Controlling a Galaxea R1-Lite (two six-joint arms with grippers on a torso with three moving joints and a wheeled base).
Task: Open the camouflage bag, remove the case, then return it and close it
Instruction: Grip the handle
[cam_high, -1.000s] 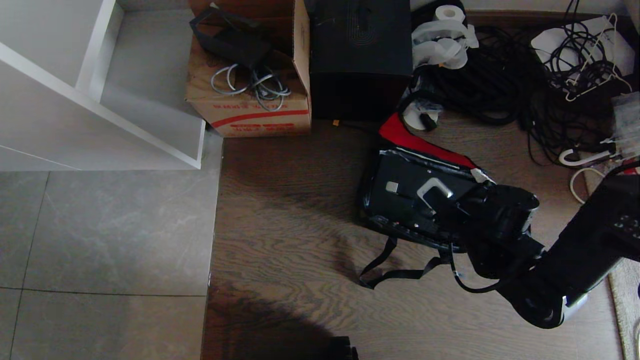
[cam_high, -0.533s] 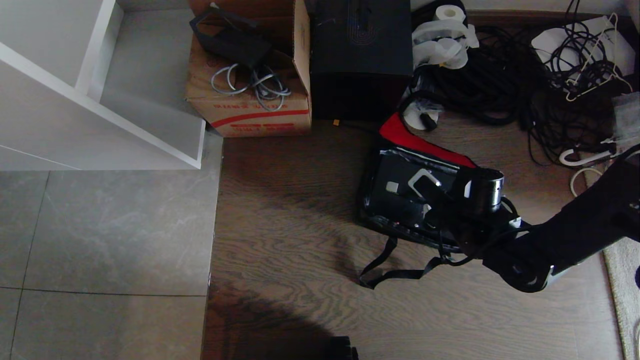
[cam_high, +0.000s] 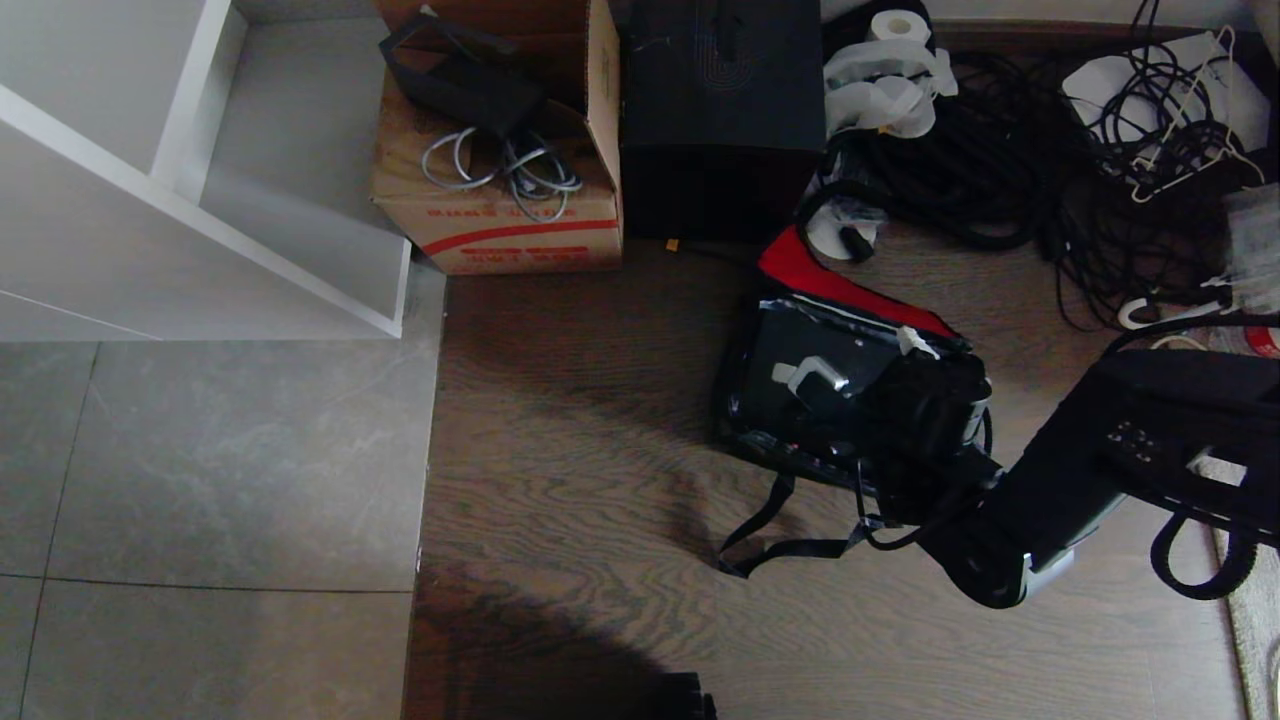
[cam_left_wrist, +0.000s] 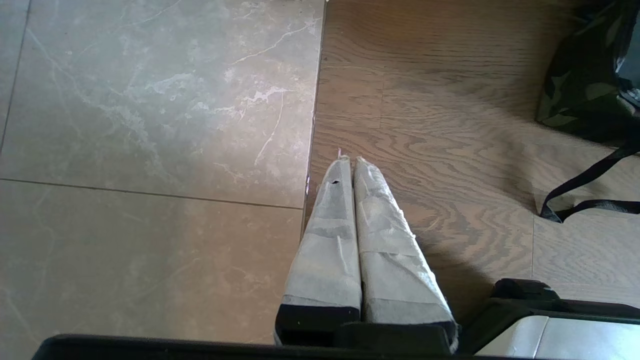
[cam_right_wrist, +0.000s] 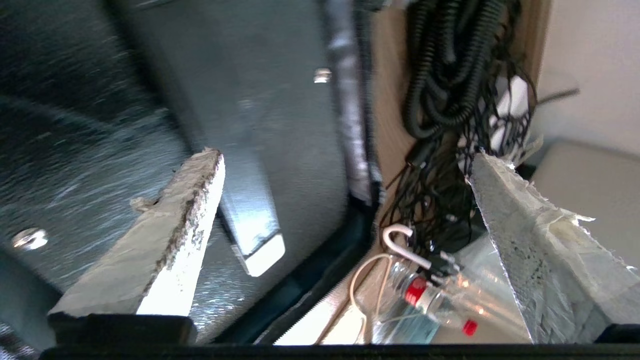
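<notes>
While the head view shows its fingertips, right claw spread over the case, left claw pressed together in wrist view only.

- The head view looks steeply down from high up onto the floor, taking in grey tiles on the robot's left and wooden boards on its right.
- The left wrist view looks down from well above the seam between tiles and boards, with the camouflage bag at its frame edge.
- The right wrist view sits very close above the case, facing across it toward the black cables.
- Head and left wrist views share the seam and the bag; head and right wrist views share the case and cables.
</notes>
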